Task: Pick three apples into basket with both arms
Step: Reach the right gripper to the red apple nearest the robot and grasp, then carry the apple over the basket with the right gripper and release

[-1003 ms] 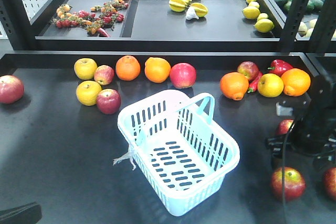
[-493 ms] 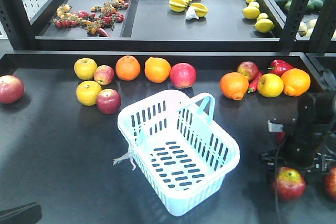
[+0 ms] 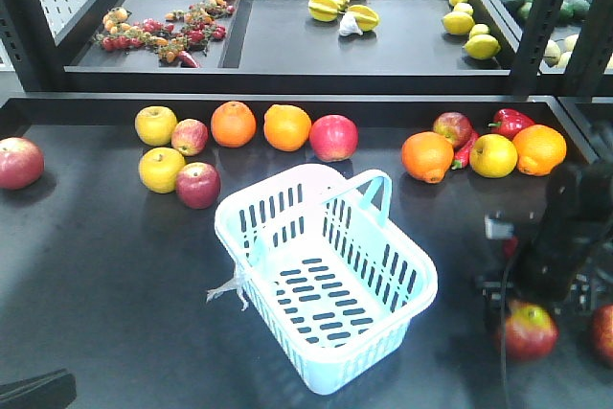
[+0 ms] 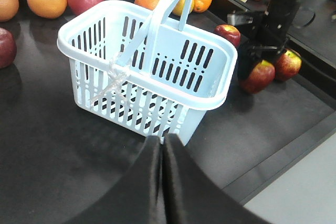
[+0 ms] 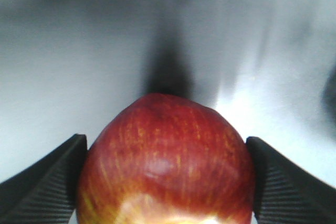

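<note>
Left claw (image 4: 161, 139): clenched. The jaws are pressed flat together with nothing between them, at the low centre of the left wrist view and near a corner of the basket (image 3: 273, 200).
Right claw (image 5: 165, 140): straddles the target apple (image 3: 527, 329), with a ribbed jaw against each flank. It clamps the fruit.
Target apple position: lower right of the front view, on the dark surface (image 3: 115, 284), directly under the right arm (image 3: 565, 227).
Basket position: centre of the front view, upright and set diagonally, handles raised. A whitish strip (image 3: 230, 286) hangs at its left side.
Other apples: one at the right edge (image 3: 605, 332), near the target apple. Two more lie at upper left, the lower one close to the basket rim.
</note>
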{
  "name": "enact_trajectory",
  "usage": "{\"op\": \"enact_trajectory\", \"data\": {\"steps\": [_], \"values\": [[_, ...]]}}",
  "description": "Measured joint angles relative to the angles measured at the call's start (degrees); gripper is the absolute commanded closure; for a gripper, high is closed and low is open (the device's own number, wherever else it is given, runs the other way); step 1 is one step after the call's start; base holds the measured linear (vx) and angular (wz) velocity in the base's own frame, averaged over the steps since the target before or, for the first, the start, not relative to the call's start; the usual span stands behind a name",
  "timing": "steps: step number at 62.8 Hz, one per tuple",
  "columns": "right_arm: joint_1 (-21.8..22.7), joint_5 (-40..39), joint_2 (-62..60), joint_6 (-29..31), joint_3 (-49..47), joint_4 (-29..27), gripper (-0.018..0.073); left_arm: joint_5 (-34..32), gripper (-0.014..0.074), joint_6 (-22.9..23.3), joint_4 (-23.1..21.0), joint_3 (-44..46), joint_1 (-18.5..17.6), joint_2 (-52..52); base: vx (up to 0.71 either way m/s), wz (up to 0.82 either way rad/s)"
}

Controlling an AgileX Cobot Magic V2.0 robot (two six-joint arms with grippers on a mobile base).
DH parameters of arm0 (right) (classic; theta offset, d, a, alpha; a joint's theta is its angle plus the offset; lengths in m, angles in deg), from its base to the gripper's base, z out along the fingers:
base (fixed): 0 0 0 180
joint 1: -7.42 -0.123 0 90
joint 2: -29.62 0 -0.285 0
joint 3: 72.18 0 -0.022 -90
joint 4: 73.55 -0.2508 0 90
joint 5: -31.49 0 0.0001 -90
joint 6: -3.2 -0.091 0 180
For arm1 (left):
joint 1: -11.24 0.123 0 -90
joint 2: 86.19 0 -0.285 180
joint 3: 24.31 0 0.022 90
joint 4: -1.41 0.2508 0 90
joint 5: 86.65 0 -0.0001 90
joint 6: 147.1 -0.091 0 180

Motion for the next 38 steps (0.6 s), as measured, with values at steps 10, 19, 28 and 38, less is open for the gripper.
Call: {"op": "enact_trajectory", "data": {"steps": [10, 19, 28, 38], "values": [[0.0, 0.88, -10.24, 0.84, 0.0, -0.58, 0.0569, 0.0, 0.0604, 0.0, 0.0, 0.0, 0.0, 0.0, 0.0, 0.0], [0.0, 3.79, -21.65, 2.82, 0.0, -1.46, 0.0568, 0.0, 0.0603, 0.0, 0.0, 0.0, 0.0, 0.0, 0.0, 0.0], [0.0, 6.64, -31.75, 5.38, 0.0, -7.24, 0.0568, 0.0, 0.0603, 0.0, 0.0, 0.0, 0.0, 0.0, 0.0, 0.0], [-1.14, 8.68, -36.18, 11.44, 0.08, -19.89, 0.0565, 0.0, 0.0603, 0.0, 0.0, 0.0, 0.0, 0.0, 0.0, 0.0]]}}
